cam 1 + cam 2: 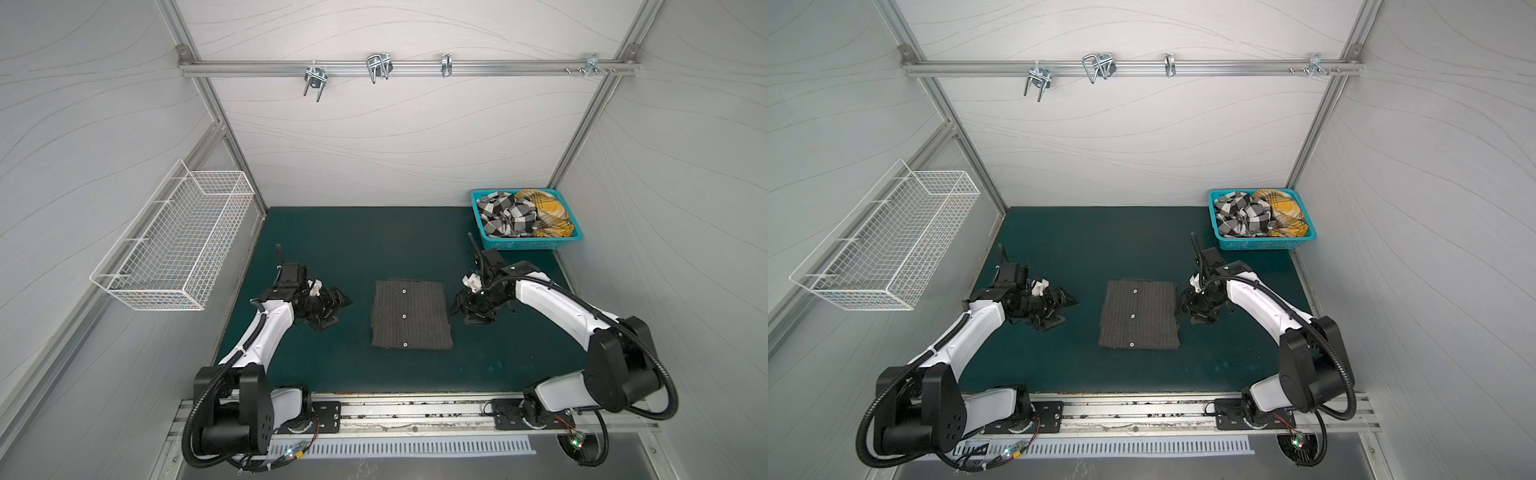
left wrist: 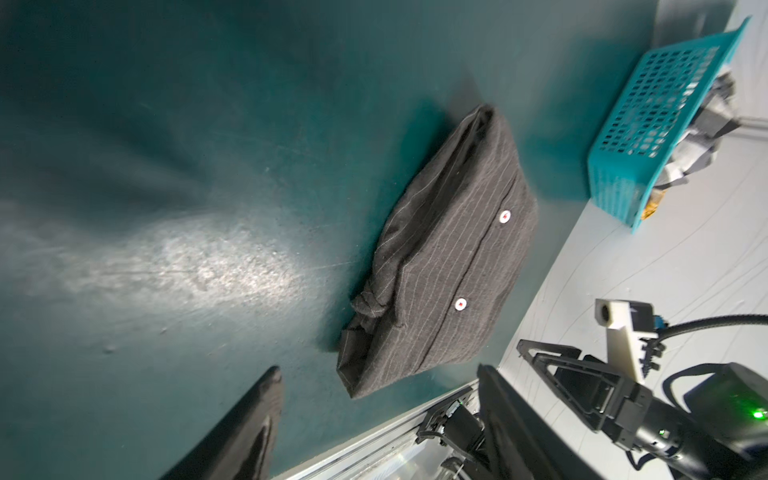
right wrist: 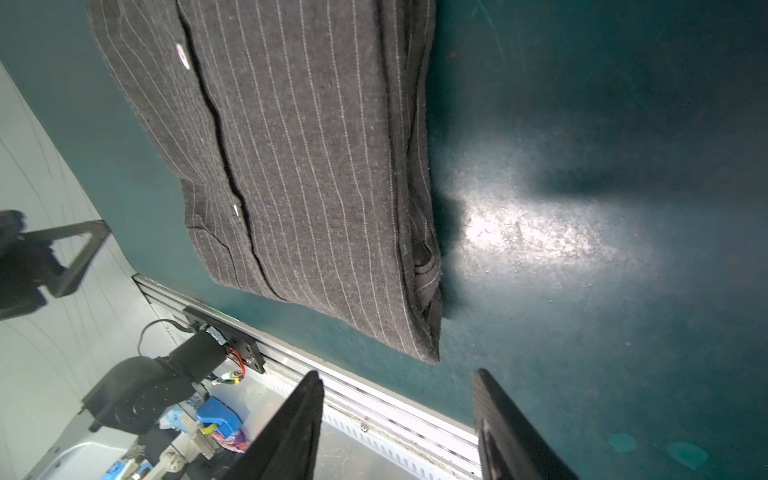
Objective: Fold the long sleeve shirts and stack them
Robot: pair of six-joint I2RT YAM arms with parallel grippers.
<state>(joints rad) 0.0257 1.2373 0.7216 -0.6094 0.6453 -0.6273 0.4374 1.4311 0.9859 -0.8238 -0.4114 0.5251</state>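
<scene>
The grey shirt (image 1: 410,313) lies folded into a neat, flat rectangle in the middle of the dark green mat (image 1: 332,241), pinstripes running front to back, with three pale buttons (image 1: 404,316) in a line down its centre. In the left wrist view its near edge shows the tucked layers bunched into a small wad.

On each side of it hangs an arm. The left gripper (image 1: 343,301) hovers off the shirt's left edge with a clear strip of mat between them; its fingers (image 2: 249,428) are spread wide with nothing between them. The right gripper (image 1: 457,306) is just beside the shirt's right edge, not touching it as far as I can see, and its fingers (image 3: 291,428) are also parted and hold nothing.

Well apart, in the back right corner, sits the teal basket (image 1: 528,245), holding the crumpled checked shirt (image 1: 505,216) and, to its right, the yellow plaid shirt (image 1: 544,212). A white wire basket (image 1: 174,249) hangs on the left wall.
</scene>
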